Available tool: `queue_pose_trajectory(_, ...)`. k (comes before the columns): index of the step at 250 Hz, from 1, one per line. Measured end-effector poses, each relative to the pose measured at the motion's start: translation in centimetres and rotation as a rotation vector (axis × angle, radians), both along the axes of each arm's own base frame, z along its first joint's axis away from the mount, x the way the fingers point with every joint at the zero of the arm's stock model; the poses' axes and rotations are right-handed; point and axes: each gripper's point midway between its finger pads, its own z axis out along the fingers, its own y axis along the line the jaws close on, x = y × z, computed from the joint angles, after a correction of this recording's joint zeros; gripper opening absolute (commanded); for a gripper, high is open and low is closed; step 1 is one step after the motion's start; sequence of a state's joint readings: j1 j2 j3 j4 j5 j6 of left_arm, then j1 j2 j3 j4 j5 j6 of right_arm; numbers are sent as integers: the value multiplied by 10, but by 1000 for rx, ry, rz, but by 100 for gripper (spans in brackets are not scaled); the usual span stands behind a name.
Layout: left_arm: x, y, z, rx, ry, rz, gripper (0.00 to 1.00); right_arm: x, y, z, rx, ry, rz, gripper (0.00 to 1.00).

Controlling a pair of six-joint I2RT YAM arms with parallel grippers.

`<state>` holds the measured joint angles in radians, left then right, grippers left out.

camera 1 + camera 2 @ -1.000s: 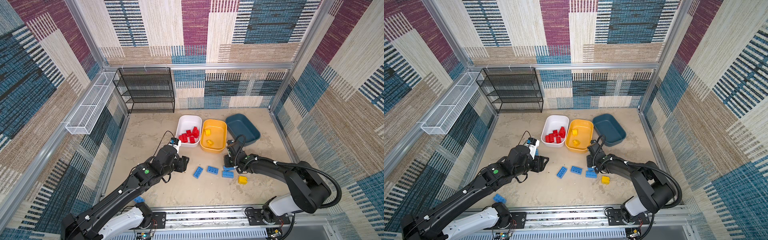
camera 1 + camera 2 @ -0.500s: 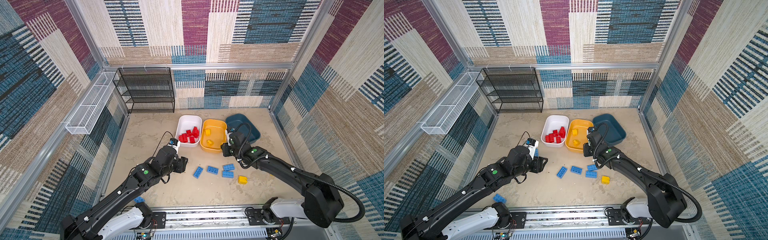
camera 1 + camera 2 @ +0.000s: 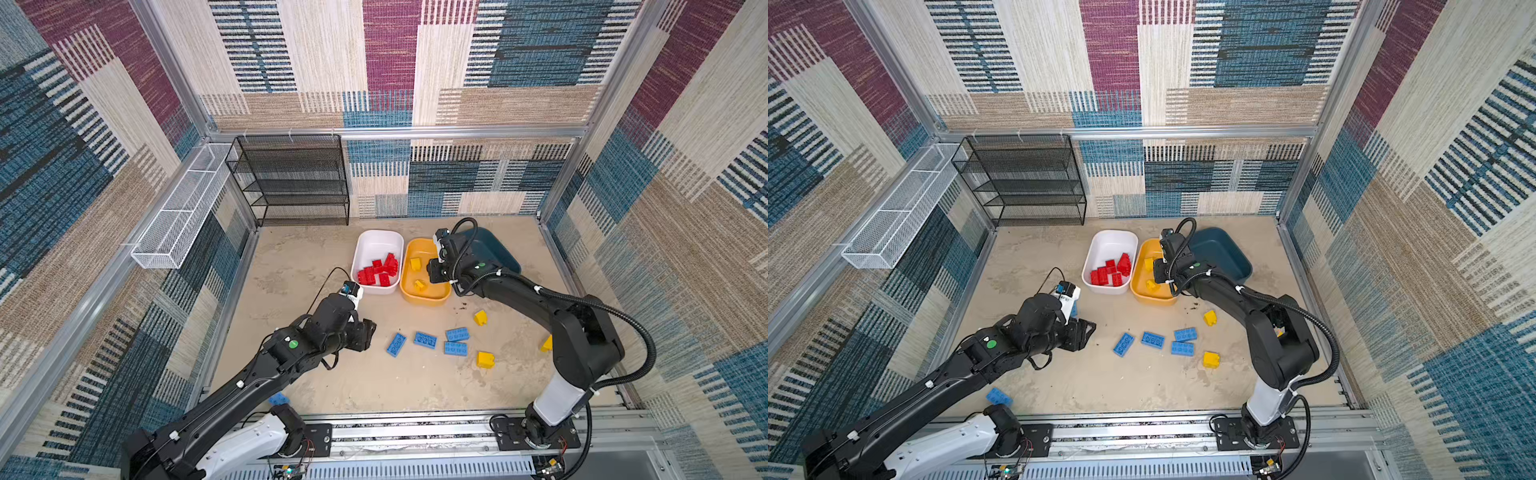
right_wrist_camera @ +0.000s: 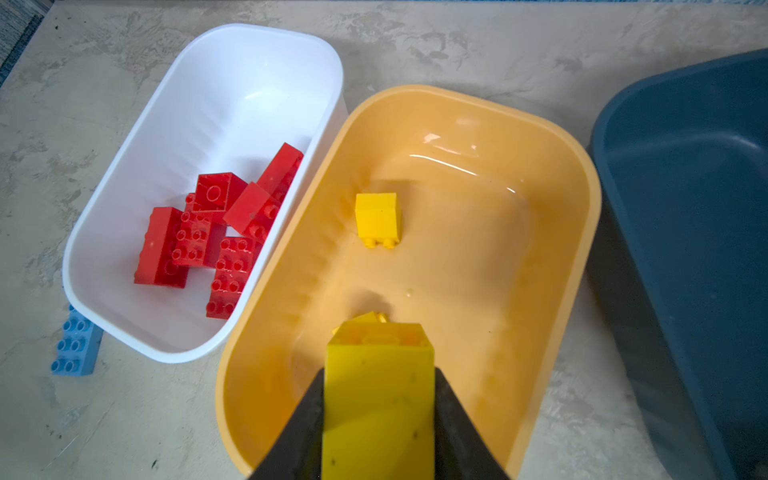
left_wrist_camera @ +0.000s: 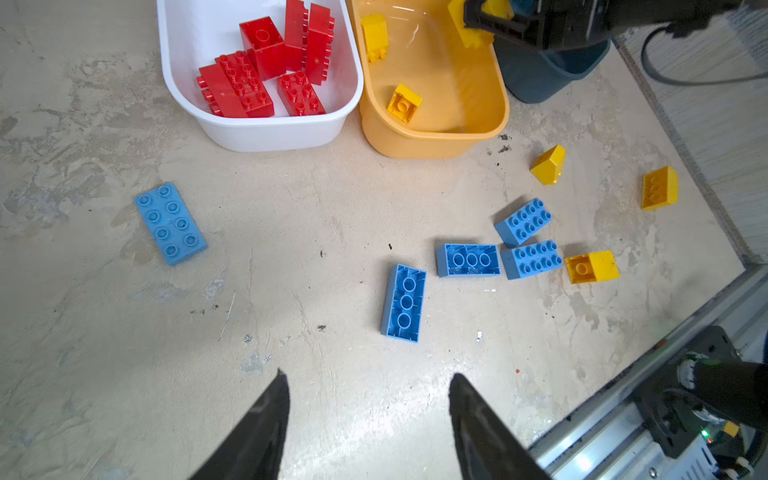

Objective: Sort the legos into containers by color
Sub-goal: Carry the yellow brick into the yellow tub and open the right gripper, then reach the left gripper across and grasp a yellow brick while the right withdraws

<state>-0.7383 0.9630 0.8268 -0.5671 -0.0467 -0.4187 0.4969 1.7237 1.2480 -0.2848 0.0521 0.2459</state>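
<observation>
The blue legos (image 3: 425, 339) lie loose on the tabletop (image 3: 291, 257). The left arm (image 3: 257, 374) reaches out low; the left tool (image 5: 369, 374) is wide and empty. The right arm (image 3: 519, 291) bends over the yellow tub (image 4: 592, 216); the right tool (image 4: 380, 374) holds a yellow lego (image 4: 378, 415).

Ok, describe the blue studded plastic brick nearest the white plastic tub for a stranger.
Find the white rounded plastic tub holding red bricks. Near it lies one blue studded plastic brick, studs up, alone, apart from the clustered blue bricks.
</observation>
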Motion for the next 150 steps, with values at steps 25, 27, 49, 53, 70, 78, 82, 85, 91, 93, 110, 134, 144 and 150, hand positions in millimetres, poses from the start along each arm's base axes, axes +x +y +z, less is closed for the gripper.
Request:
queue_pose_trajectory(25,-2,-12,-2,14,10,-45,62,6,2,8,22,-9,7,54)
queue_pose_trajectory(27,-3,-13,-2,17,11,-51,62,6,1,9,22,-10,5,54)
queue_pose_trajectory(49,-8,-31,-1,28,18,-121,62,11,0,20,36,-31,-1,58)
queue_pose_trajectory(53,-8,-34,-1,31,17,-133,61,11,0,23,39,-35,-1,58)
queue_pose_trajectory(70,-11,-51,3,43,6,-189,61,13,-4,36,55,-48,-4,58)
queue_pose_trajectory(78,-12,-61,4,47,-6,-224,61,14,-6,43,64,-58,-6,58)
queue_pose_trajectory(82,-13,-65,4,47,-9,-237,61,14,-7,48,71,-65,-5,58)
queue_pose_trajectory(85,-14,-70,4,48,-11,-253,61,14,-8,50,75,-69,-6,58)
queue_pose_trajectory(91,-15,-77,5,48,-19,-279,61,15,-9,58,88,-78,-2,59)
queue_pose_trajectory(93,-16,-80,5,48,-21,-288,61,15,-10,60,91,-81,-3,59)
queue_pose_trajectory(110,-20,-103,1,61,-36,-373,61,18,-19,78,105,-108,-17,64)
queue_pose_trajectory(134,-26,-136,-10,79,-51,-491,62,19,-30,99,124,-139,-23,68)
queue_pose_trajectory(144,-28,-150,-16,84,-53,-539,63,18,-33,107,132,-147,-24,68)
queue_pose_trajectory(150,-30,-159,-21,84,-54,-574,64,17,-34,111,138,-152,-21,68)
